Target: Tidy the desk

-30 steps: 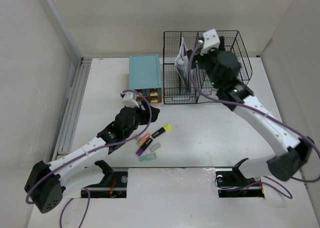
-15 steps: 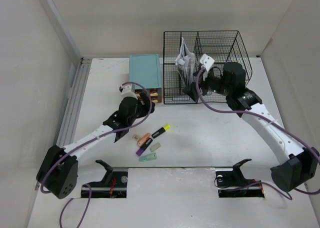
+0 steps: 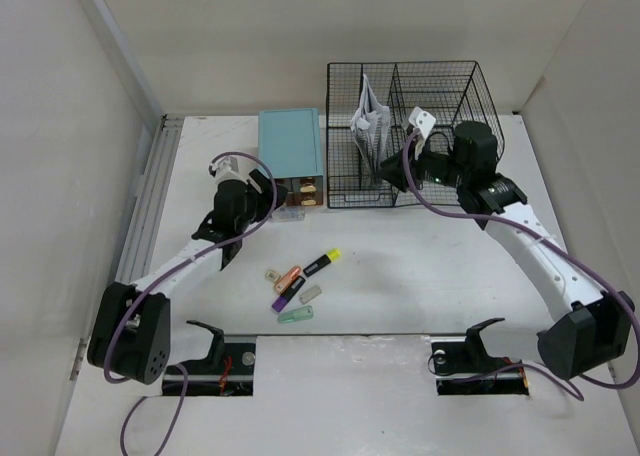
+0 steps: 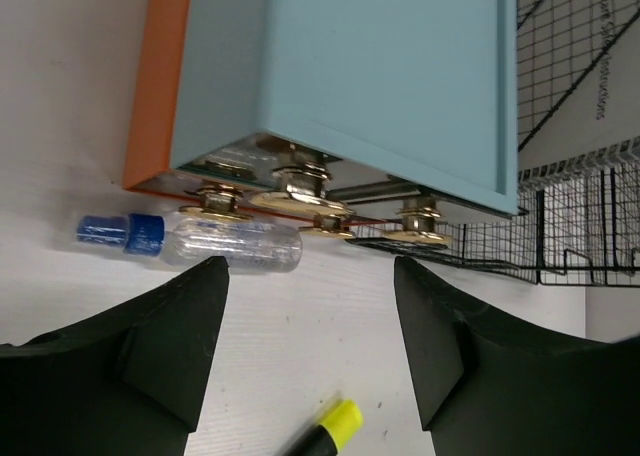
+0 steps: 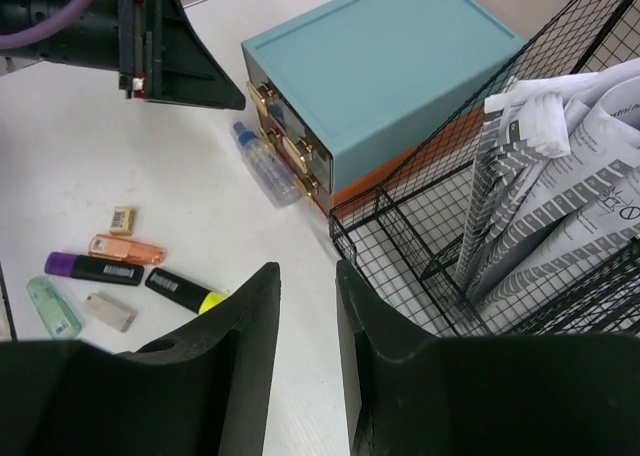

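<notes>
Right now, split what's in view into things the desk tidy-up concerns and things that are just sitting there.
Part of the job: desk; yellow-tipped highlighter, orange highlighter, purple highlighter, green highlighter; blue-capped bottle; papers standing in the rack; probably the teal drawer box and wire rack, as storage.

Just there: ribbed rail.

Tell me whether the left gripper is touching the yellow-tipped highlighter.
Apart. Top external view shows bare desk between the left gripper and the yellow-tipped highlighter.
</notes>
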Motion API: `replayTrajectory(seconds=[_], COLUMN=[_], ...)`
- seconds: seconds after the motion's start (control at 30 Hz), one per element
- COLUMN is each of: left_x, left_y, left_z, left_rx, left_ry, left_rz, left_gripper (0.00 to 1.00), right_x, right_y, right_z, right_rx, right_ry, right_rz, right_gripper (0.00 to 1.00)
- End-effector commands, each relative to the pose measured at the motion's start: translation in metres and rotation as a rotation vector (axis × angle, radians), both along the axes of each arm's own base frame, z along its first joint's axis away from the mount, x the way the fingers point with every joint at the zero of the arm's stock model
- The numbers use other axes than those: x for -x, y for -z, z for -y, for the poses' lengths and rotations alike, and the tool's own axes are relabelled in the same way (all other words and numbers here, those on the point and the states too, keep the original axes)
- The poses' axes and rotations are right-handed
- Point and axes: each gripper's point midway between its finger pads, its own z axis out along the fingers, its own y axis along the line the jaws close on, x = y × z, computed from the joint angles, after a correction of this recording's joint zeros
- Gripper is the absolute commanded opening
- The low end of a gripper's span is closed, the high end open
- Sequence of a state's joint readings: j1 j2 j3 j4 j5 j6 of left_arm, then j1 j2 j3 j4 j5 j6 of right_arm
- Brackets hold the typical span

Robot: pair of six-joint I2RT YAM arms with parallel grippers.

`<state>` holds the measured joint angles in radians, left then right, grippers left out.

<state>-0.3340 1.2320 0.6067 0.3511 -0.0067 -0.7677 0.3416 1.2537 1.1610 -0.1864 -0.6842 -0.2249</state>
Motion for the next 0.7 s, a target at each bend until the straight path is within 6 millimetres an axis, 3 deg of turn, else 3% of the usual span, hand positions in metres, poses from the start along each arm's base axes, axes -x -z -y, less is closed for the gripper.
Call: replayTrajectory(seconds=[0.0,0.4,0.67], left_x=[-0.016,-0.034,-0.034], left_y=[-0.013,-0.001,0.007], left_z=[0.002,-0.002,-0.002], left_rx=[0.048,0.081,0.076], left_ry=[0.015,-0.006,-0.007], left_rz=[0.039,0.058,0.039], left_gripper=[0.64,0.6,0.58], right_x=[0.003,0.0,-0.001], right_y=[-0.012,-0.005,-0.001], right_z=[-0.003,-0.003,-0.004], right_rx=[-0.029,-0.016,-0.015], right_ry=[-0.017,-0.008,-0.017], right_rz=[0.035,0.026,0.017], right_gripper=[0.34,0.35,0.35])
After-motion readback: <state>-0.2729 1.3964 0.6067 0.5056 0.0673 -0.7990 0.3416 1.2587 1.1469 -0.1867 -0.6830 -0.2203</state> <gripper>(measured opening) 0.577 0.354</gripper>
